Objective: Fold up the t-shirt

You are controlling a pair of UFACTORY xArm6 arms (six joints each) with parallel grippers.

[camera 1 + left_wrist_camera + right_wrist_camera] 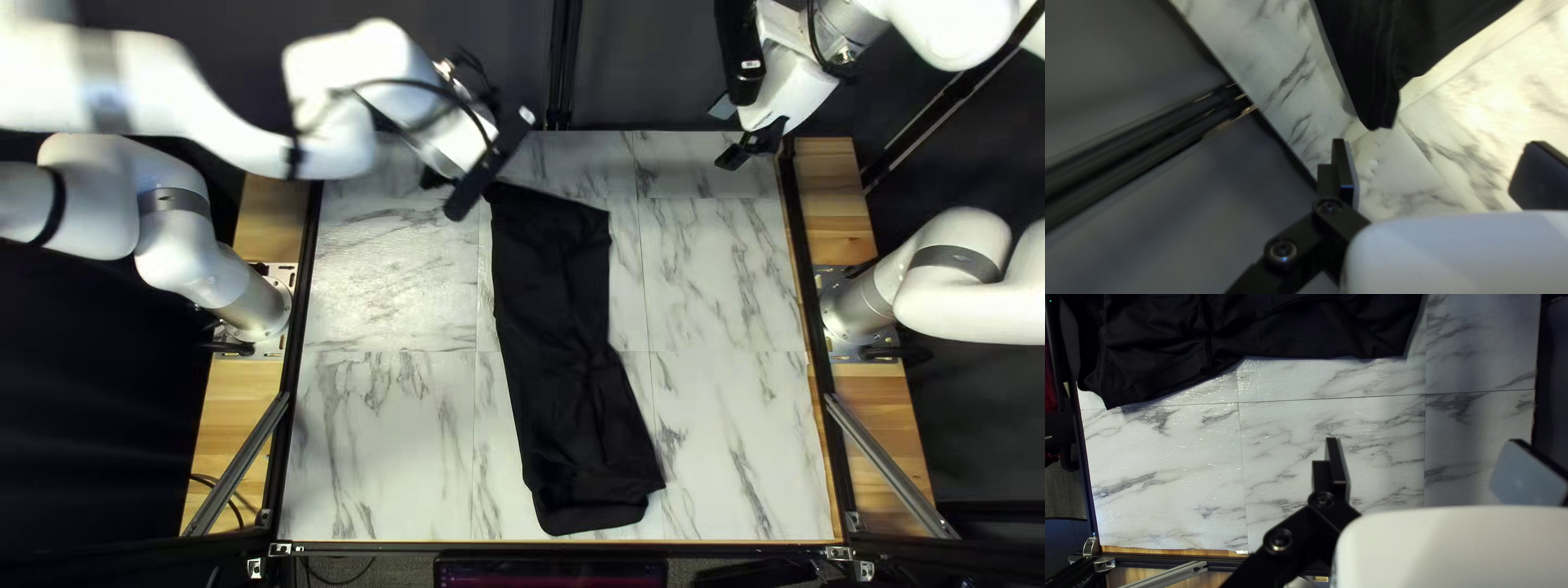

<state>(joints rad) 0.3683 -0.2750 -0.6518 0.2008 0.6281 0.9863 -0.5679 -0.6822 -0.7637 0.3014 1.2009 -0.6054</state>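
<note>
Black t-shirt lies in a long narrow strip, both grippers spread

The black t-shirt [566, 348] runs lengthwise on the marble-patterned table [381, 436], from close to the far edge to close to the near one, its near end leaning right. Only the top left view shows its whole outline, with creases along the middle and overlapping layers at the near end. That view also gives the two arm bases, the left one [261, 310] left of the t-shirt and the right one [855, 310] right of it, plus a screen [550, 573] beyond its near end.

The left gripper [452, 174] is by the t-shirt's far left corner; part of it is hidden from above, but it seems to hang just beside the cloth. The left wrist view reveals what the top one hides: its two fingers [1343, 169] stand wide apart, with a narrow tip of the t-shirt ahead of them.

The right gripper [729, 131] is well apart from the t-shirt, to the right of its far end. In the right wrist view its two fingers [1337, 463] are also spread, and the t-shirt's right side shows ahead of them.

Count: one t-shirt, two grippers, four fingers, two bases, one screen.
</note>
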